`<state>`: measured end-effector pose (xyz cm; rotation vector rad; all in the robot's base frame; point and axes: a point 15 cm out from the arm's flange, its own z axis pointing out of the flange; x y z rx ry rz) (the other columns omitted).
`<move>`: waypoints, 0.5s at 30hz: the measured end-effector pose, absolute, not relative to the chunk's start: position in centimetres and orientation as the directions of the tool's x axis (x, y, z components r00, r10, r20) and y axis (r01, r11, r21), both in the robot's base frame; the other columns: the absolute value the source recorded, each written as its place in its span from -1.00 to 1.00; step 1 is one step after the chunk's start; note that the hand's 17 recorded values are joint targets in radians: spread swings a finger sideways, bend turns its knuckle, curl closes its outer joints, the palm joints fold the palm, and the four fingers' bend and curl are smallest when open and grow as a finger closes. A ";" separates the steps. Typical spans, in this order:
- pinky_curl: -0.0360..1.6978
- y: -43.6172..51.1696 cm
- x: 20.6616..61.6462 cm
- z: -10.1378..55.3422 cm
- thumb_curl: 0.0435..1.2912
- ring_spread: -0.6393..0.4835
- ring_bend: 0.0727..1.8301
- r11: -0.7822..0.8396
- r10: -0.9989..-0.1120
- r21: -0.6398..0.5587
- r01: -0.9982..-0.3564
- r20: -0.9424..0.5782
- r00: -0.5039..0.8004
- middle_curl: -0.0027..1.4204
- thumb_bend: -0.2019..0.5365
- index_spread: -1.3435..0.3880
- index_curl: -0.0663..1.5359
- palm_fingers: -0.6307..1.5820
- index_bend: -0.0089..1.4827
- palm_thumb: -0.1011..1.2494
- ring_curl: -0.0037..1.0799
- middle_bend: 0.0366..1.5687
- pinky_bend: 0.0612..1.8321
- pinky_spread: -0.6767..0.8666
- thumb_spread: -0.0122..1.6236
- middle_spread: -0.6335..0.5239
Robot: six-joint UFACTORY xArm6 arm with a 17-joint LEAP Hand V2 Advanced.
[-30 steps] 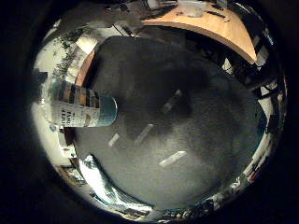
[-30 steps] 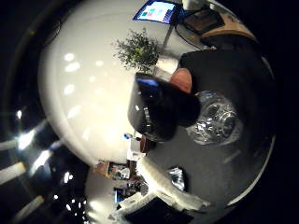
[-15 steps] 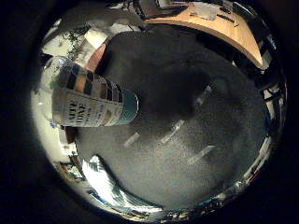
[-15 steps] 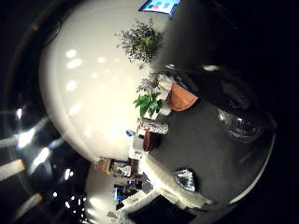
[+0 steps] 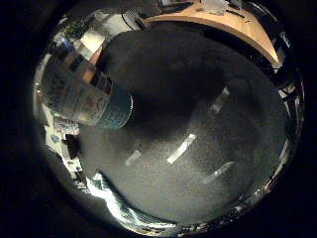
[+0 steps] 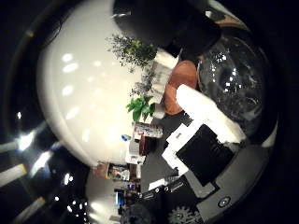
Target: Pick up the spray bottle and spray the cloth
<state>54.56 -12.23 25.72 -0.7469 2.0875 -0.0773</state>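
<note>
— Close by my palm, what's that?
— My spray bottle. It looks bigger than before. My hand is curling toward it, not holding yet.

Spray bottle: printed wrap label over the body, faint satin sheen, teal band at its end, smooth.
Bottle body seen from the thumb side: clear, glossy plastic, speckled with bright highlights.
Spray head: black, smooth plastic, slightly glossy.
Carpet: dark grey, matt, finely grained pile; pale strips on it, material unclear.
Tabletop: light wood, smooth, low sheen.
Hand: white and black hard plastic parts, matt; small geared piece near the edge.
Round wooden surface: reddish-brown, smooth.
Ceiling: white, smooth.
</note>
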 end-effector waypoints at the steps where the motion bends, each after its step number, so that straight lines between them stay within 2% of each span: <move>1: -0.97 -12.4 54.5 25.7 -0.40 -0.31 -0.57 0.818 -0.535 -0.321 -0.478 -0.731 -0.424 -0.42 -0.49 -0.10 -0.39 0.10 -0.42 0.45 -0.61 -0.43 -0.25 0.70 0.36 -0.61; 6: -0.97 -12.9 54.4 25.8 -0.35 -0.61 -0.52 0.826 -0.524 -0.318 -0.465 -0.735 -0.429 -0.37 -0.48 -0.16 -0.33 0.25 -0.32 0.58 -0.62 -0.31 -0.39 0.68 0.35 -0.78; 12: -0.97 -12.8 54.4 25.7 -0.39 -0.88 -0.43 0.832 -0.514 -0.310 -0.460 -0.742 -0.430 -0.31 -0.48 -0.18 -0.31 0.37 -0.37 0.66 -0.60 -0.16 -0.53 0.64 0.43 -0.81; 15: -0.97 -12.6 54.3 25.9 -0.42 -0.94 -0.41 0.830 -0.516 -0.312 -0.463 -0.744 -0.425 -0.30 -0.48 -0.18 -0.30 0.40 -0.39 0.66 -0.60 -0.15 -0.57 0.63 0.44 -0.80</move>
